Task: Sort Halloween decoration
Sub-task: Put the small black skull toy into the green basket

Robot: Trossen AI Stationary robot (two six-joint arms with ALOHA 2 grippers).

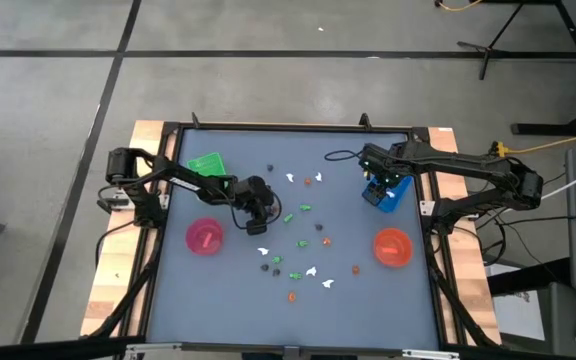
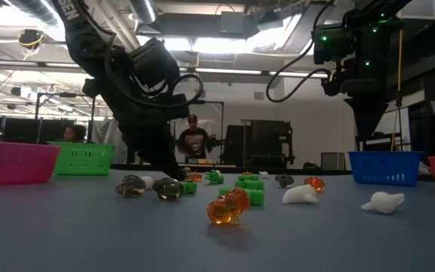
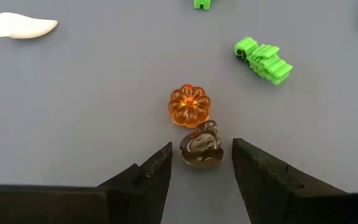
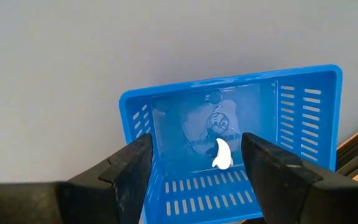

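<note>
The left gripper (image 3: 201, 163) is low over the grey table (image 1: 218, 290), fingers apart, straddling a dark translucent moulded figure (image 3: 201, 144). The figure sits between the fingertips, apparently not yet clamped. A translucent orange plastic pumpkin (image 3: 189, 106) touches it at its 12 o'clock in the wrist view.

To do this step well: centre the dark figure between the fingers, descend until the tips reach the table, then close slowly. Keep the tips short of the pumpkin so it is neither nudged nor caught.

The right gripper (image 4: 194, 163) hangs, fingers apart and empty, above the blue slotted plastic basket (image 4: 303, 106), where a white ghost figure (image 4: 221, 155) lies. The remaining figures lie scattered over the middle of the table.
</note>
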